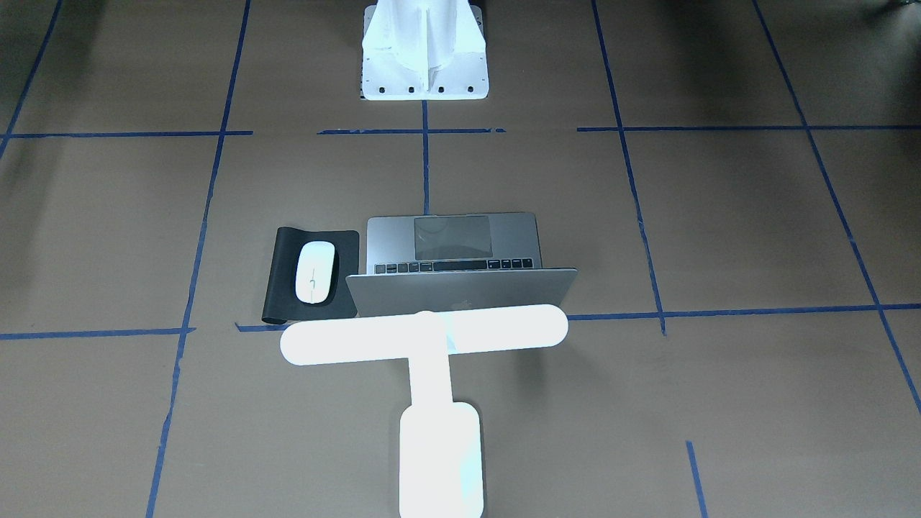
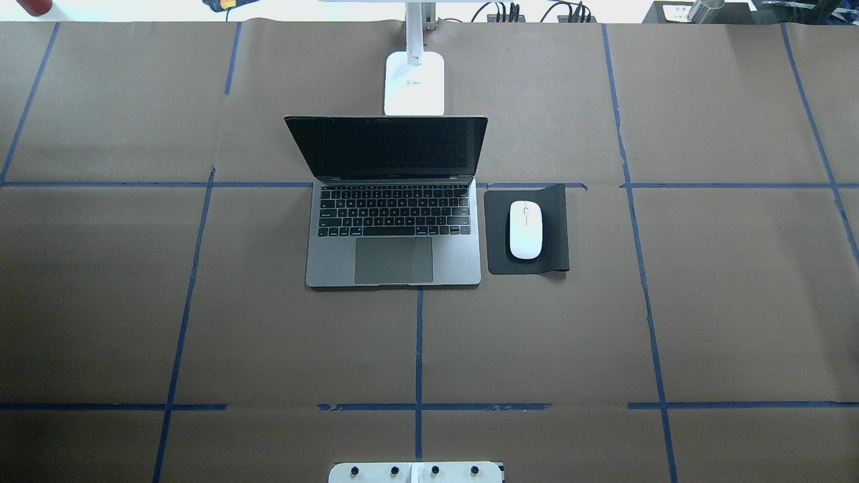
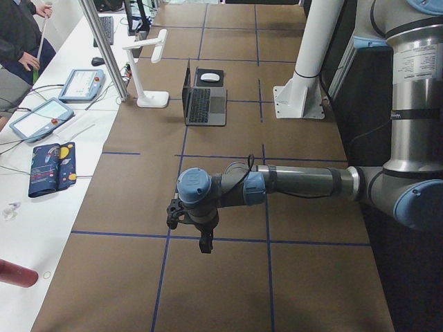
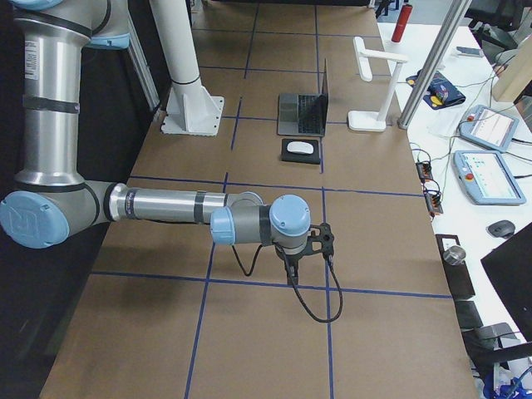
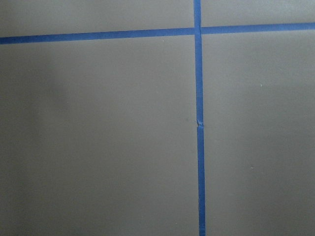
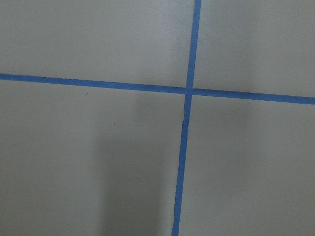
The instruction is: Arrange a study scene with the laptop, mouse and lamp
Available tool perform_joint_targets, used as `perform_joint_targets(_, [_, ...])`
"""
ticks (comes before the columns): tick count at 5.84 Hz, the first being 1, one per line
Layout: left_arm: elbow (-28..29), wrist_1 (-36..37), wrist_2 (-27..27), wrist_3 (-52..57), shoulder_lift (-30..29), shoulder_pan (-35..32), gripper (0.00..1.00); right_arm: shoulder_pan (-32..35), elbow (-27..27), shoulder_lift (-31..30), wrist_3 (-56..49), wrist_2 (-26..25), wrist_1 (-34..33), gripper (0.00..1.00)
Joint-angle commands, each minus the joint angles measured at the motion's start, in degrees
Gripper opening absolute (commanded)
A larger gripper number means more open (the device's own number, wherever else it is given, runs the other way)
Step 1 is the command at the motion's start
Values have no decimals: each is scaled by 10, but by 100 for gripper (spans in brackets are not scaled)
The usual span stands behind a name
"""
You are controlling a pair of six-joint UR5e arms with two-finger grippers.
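The grey laptop (image 2: pixel 394 259) stands open mid-table, its dark screen upright. To its right the white mouse (image 2: pixel 525 229) lies on a black mat (image 2: pixel 557 231). Behind the screen stands the white T-shaped lamp (image 2: pixel 415 84), its bar head (image 1: pixel 424 334) high over the table. My left gripper (image 3: pixel 205 246) hangs low over bare paper far from them, at the table's left end. My right gripper (image 4: pixel 290 276) hangs the same way at the right end. Whether either is open or shut I cannot tell. Both wrist views show only brown paper and blue tape.
The white flared pedestal (image 2: pixel 416 473) stands at the robot's edge of the table. A side bench holds control tablets (image 3: pixel 40 116) and a pouch (image 3: pixel 52 166), with a person (image 3: pixel 17 41) beside it. A black cable (image 4: pixel 320 307) trails from my right wrist.
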Motion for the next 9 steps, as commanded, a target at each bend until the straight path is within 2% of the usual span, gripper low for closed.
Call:
perform_joint_targets(1, [-2, -1, -2, -35, -3, 1, 100, 19, -6, -1, 0, -10, -1, 100])
perform_joint_targets(9, [-4, -5, -3, -36, -6, 1, 100, 29, -11, -8, 1, -10, -1, 100])
